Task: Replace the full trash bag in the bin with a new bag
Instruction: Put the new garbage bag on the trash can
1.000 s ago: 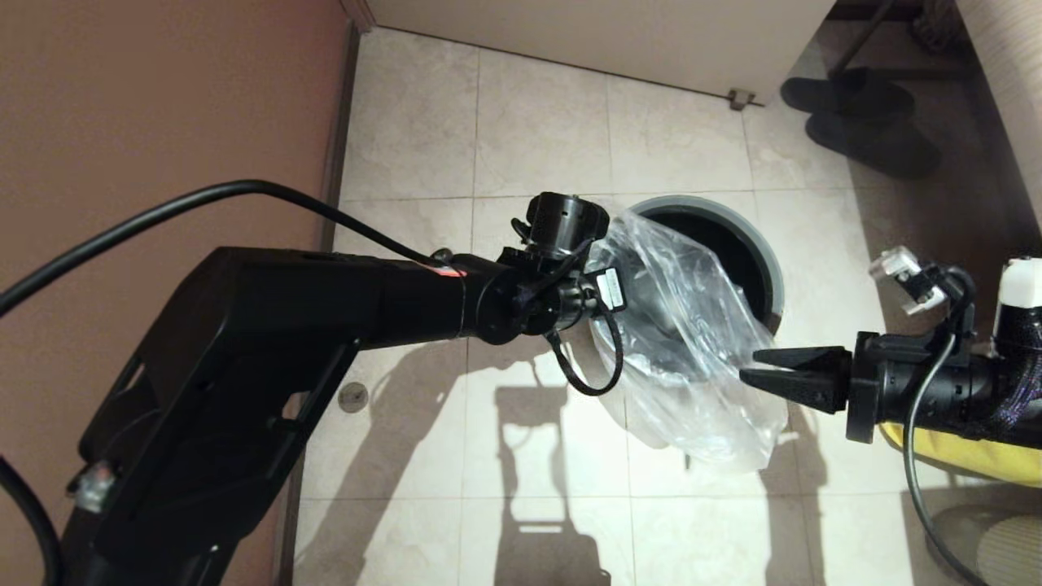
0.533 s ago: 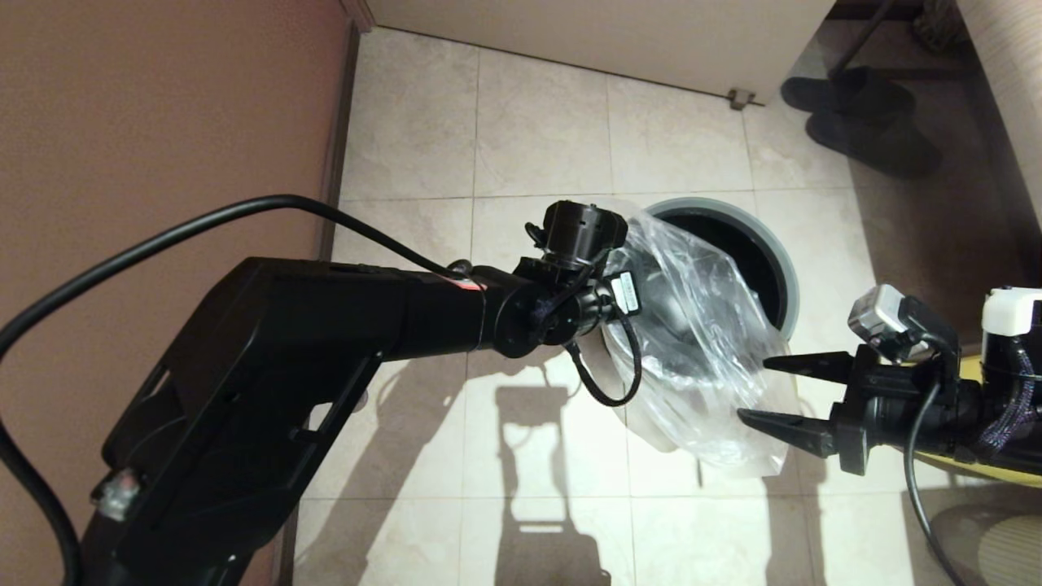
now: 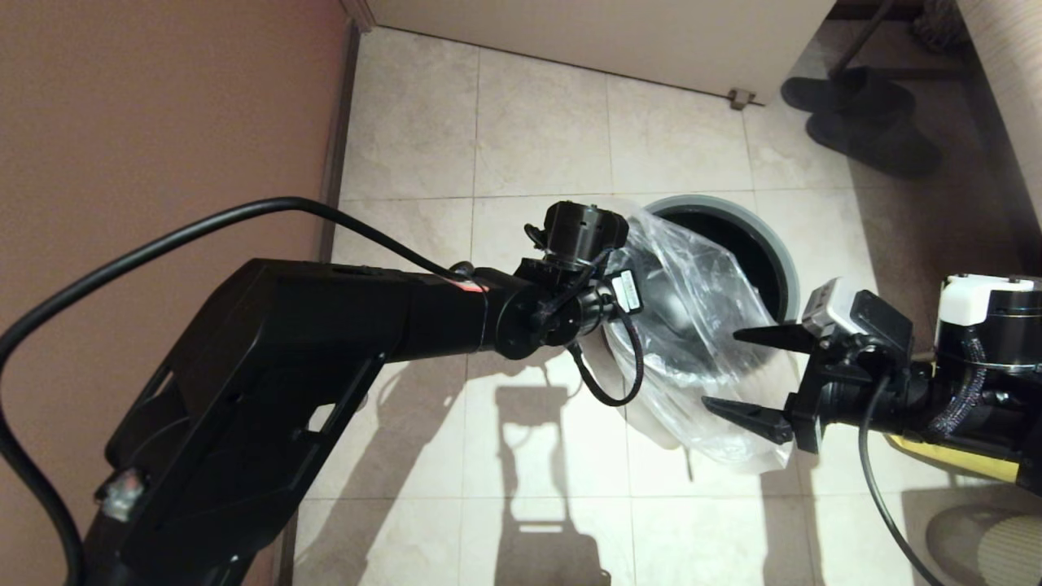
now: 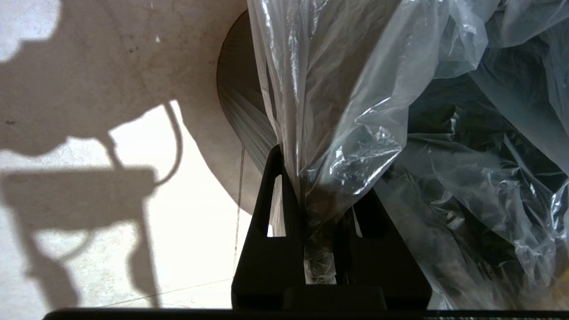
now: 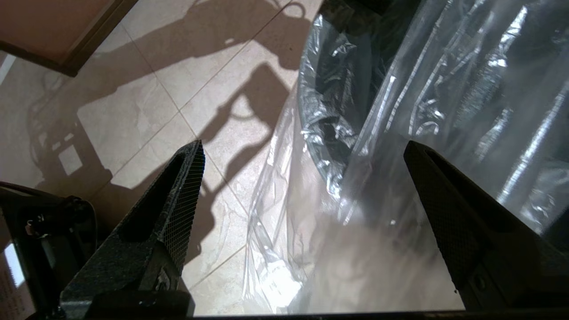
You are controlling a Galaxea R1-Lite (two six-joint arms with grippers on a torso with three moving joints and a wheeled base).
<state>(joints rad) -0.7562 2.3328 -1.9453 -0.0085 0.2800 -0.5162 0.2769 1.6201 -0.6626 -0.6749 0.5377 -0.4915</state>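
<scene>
hidden: left end effector (image 3: 631,305) sits behind the crinkled film in the head view, fingertips not visible there; near side of the bin (image 3: 783,268) covered by the new bag (image 3: 692,342); bin bottom not visible in any view
cut off: yellow bag (image 3: 952,456) only a sliver under the right arm, beside the bin
hard to tell: whether the bag's lower edge is inside or outside the bin wall on the near side
bag position: new bag draped over the bin's near and left rim, loose end hanging down the outside to the floor (image 3: 553,138)
left end effector: clamped on a bunched fold of the new bag (image 4: 338,146) at the bin's left edge; left wrist view shows film pinched between its fingers (image 4: 271,213), which the head view does not
right end effector: (image 3: 753,374) jaws spread wide, at the bin's near right side, fingers straddling the bag's hanging part, gripping nothing
right wrist only: shows gap between fingers (image 5: 178,195) with film (image 5: 355,186) between them, not pinched; bin's dark interior (image 5: 351,80) seen through the film
head only: grey rim arc on the bin's far side, dark slippers (image 3: 863,122) well beyond the bin
change: right end effector has shifted in toward the bin since half a second ago, and its jaws are wider than a second ago; left arm about unchanged since half a second ago
</scene>
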